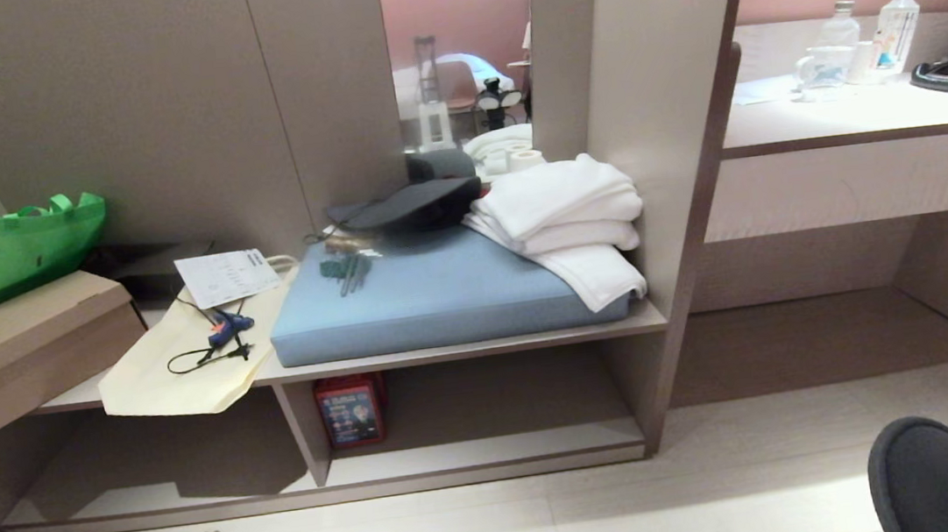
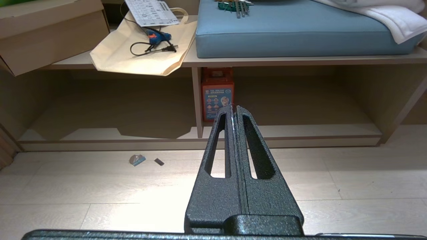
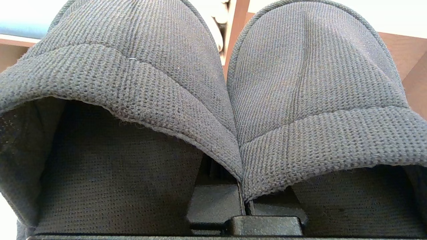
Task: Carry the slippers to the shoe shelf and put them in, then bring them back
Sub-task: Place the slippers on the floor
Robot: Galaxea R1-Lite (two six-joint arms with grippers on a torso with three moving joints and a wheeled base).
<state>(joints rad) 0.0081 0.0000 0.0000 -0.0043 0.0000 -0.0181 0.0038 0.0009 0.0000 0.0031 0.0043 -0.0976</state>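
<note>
A green bag (image 1: 27, 247) and a box (image 1: 25, 348) sit at the left above the shelf (image 1: 322, 492), whose 2 low bays are split by a thin divider with a red box (image 1: 351, 409) just beside it. The left tool (image 2: 233, 111) points at that red box, fingers pressed together on nothing. At the lower right, the slippers (image 1: 945, 476) hang above the floor, side by side, their inner edges clamped in the right tool (image 3: 245, 203).
</note>
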